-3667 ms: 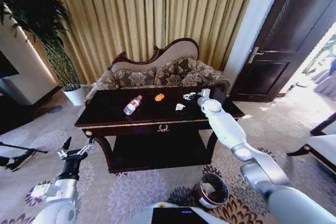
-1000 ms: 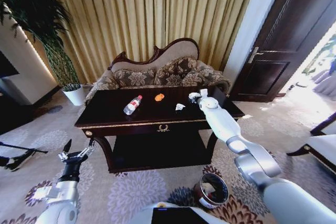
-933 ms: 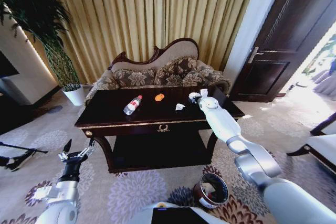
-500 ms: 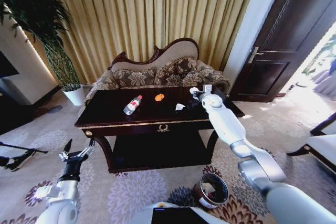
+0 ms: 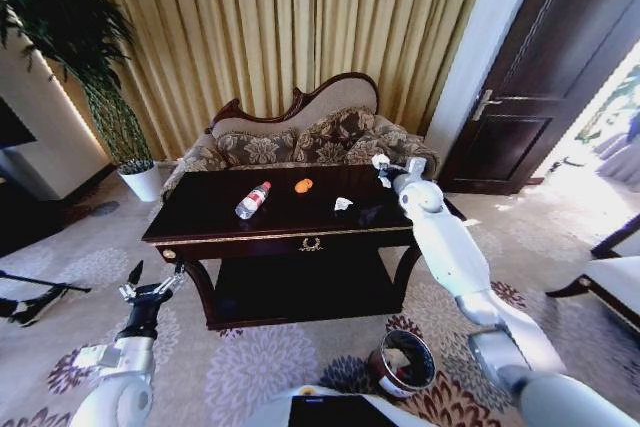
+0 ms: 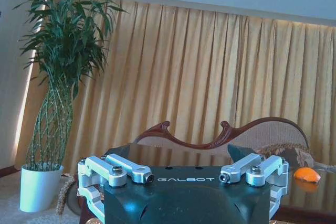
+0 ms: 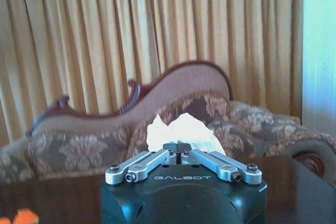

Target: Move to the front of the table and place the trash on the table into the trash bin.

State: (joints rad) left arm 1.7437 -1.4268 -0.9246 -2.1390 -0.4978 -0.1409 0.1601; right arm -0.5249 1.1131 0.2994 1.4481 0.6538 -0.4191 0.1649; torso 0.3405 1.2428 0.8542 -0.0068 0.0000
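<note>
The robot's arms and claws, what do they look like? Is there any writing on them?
The right arm is smooth, rounded and white, with grey metal joints. The left arm is white with a black wrist. Each claw has silver metal fingers with small bolts, set on a black block that says GALBOT in pale letters; the left claw is built the same way.

Gold pleated curtains [image 5: 290, 37] hang behind a carved floral sofa [image 5: 300, 137], beside a potted plant [image 5: 100, 77], dark door [image 5: 545, 67] and patterned carpet [image 5: 260, 357].
</note>
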